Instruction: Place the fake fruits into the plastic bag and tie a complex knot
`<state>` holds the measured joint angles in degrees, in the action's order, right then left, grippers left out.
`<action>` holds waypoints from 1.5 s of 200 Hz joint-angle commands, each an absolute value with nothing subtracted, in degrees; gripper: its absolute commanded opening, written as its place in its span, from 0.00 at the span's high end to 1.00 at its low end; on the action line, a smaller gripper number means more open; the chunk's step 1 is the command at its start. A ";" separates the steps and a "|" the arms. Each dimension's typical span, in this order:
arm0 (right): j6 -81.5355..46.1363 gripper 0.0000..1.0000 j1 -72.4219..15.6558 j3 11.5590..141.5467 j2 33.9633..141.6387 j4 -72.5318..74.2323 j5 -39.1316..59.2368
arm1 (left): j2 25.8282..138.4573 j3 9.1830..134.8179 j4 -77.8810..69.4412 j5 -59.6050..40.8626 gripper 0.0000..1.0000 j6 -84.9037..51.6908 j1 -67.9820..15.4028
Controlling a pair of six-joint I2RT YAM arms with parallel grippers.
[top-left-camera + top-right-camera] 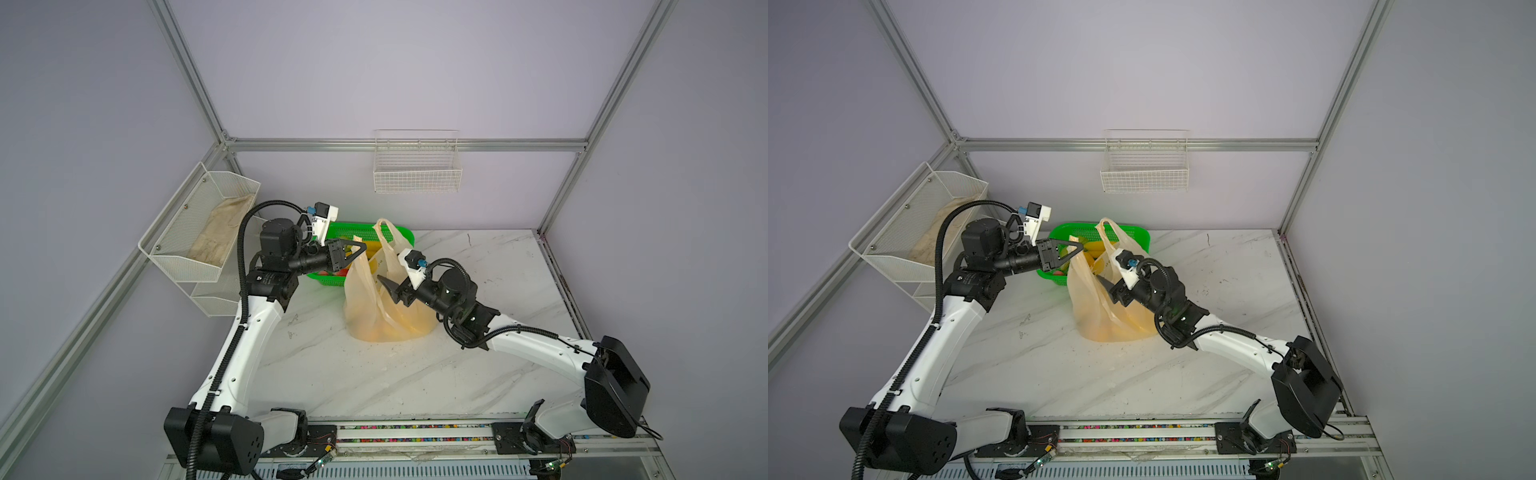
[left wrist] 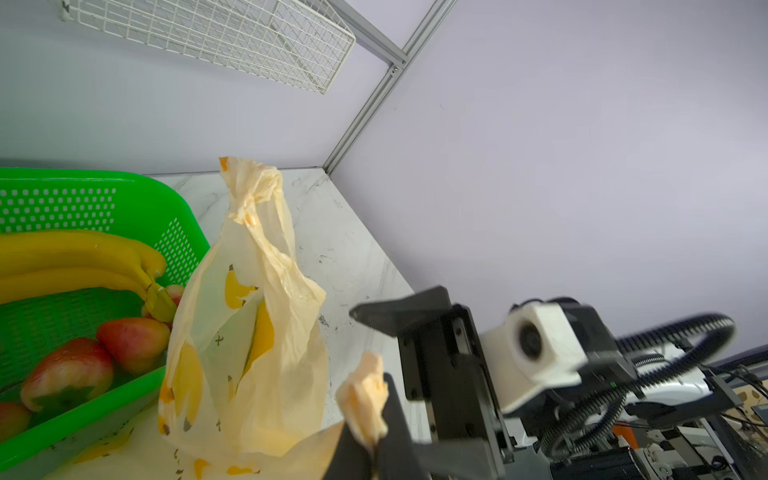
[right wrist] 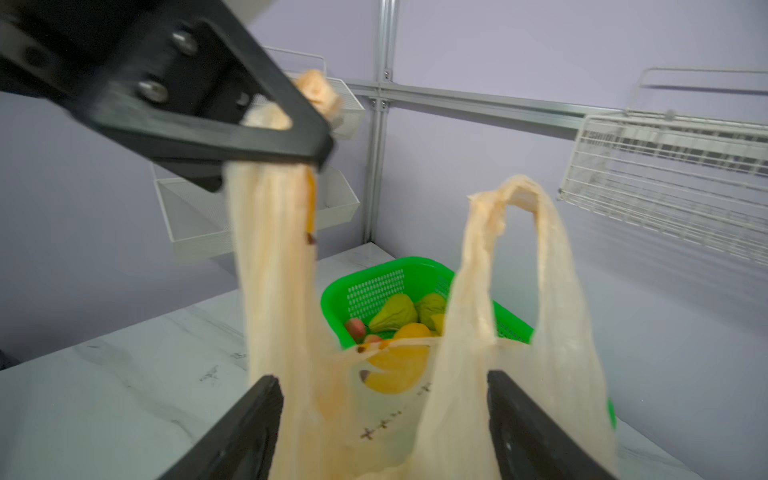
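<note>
The plastic bag (image 1: 374, 307) stands mid-desk (image 1: 478, 365), just on the near side of the green basket (image 2: 62, 203), so fruit has only a short way to travel. The left gripper (image 1: 361, 248) has its jaws pressed together on the bag's left handle strip (image 3: 270, 232), lifted taut. I judge this keeps the thin film upright and the mouth from collapsing. The right gripper (image 3: 382, 376) sits low at the mouth, jaws spread wide. Bag film lies between them, ungripped. The right handle loop (image 3: 519, 195) stands free. The fake fruits (image 2: 66, 374) in plain sight lie in the basket: bananas (image 2: 83, 253), red-pink apples (image 2: 133, 340), green pears (image 3: 395, 311). Yellow shapes show through the bag; print or fruit, I cannot tell. The handles are not tied
</note>
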<state>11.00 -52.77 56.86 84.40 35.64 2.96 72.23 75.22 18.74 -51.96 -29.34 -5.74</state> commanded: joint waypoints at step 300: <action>16.78 0.55 -67.67 75.55 121.24 69.16 -51.66 | 71.40 77.12 16.43 -46.59 1.00 -34.86 -7.23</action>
